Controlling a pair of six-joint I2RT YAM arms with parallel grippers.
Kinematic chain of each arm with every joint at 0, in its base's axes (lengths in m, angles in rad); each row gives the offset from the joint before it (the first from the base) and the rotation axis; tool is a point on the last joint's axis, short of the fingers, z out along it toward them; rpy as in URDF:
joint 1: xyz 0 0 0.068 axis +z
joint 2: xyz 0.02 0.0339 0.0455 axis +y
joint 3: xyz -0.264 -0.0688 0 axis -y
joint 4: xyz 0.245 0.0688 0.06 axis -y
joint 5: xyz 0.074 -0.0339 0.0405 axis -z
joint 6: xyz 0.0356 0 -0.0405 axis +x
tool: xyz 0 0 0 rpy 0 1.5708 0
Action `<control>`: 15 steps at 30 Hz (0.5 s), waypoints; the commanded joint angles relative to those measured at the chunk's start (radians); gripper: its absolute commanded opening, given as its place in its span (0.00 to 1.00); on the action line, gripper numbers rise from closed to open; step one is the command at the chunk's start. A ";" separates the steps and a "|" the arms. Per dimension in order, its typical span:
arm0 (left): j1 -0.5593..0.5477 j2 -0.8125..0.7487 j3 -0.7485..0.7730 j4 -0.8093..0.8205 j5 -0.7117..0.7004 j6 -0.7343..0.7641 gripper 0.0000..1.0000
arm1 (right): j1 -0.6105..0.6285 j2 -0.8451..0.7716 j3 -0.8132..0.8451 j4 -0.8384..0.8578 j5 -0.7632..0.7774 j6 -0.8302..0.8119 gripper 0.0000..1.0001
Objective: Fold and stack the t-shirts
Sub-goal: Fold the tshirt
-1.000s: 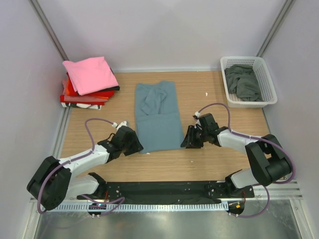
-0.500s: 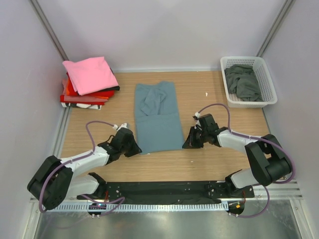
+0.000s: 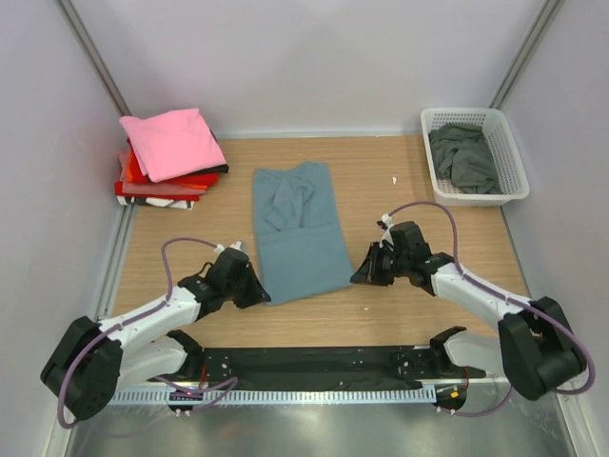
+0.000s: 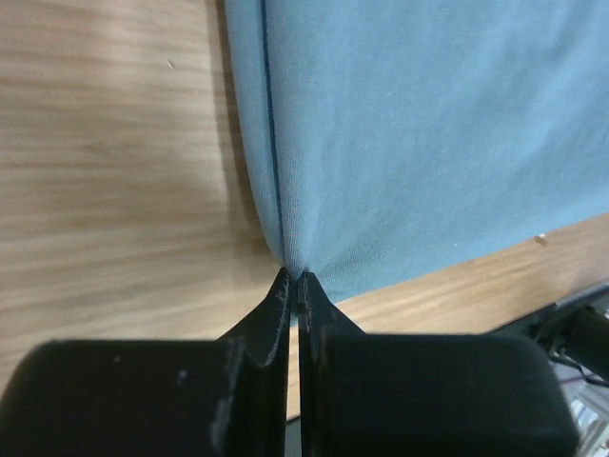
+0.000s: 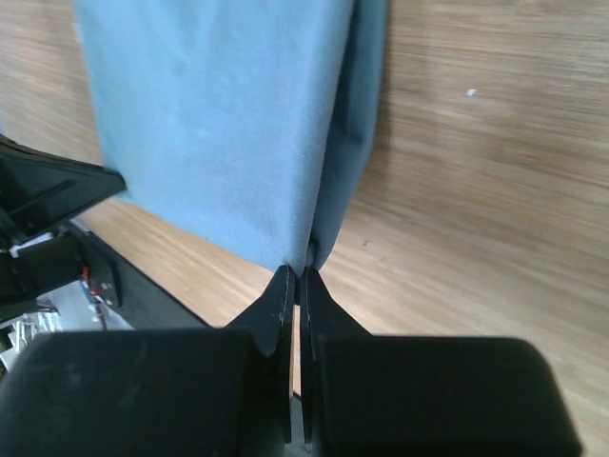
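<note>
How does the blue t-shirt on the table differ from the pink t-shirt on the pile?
The blue t-shirt lies long and narrow on the table; the pink t-shirt is a folded square topping a pile. The left pincer and right pincer pinch the blue t-shirt's near corners; nothing touches the pink t-shirt. Both are plain cloth.
</note>
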 commanded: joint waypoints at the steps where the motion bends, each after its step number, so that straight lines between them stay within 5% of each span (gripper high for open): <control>1: -0.012 -0.086 0.008 -0.110 0.045 -0.029 0.00 | 0.002 -0.110 -0.015 -0.064 -0.010 0.033 0.01; 8: -0.018 -0.175 0.135 -0.369 0.030 -0.030 0.00 | 0.010 -0.307 -0.018 -0.164 -0.046 0.106 0.01; 15: -0.005 -0.086 0.473 -0.590 -0.110 0.074 0.00 | 0.011 -0.196 0.244 -0.265 0.035 0.036 0.01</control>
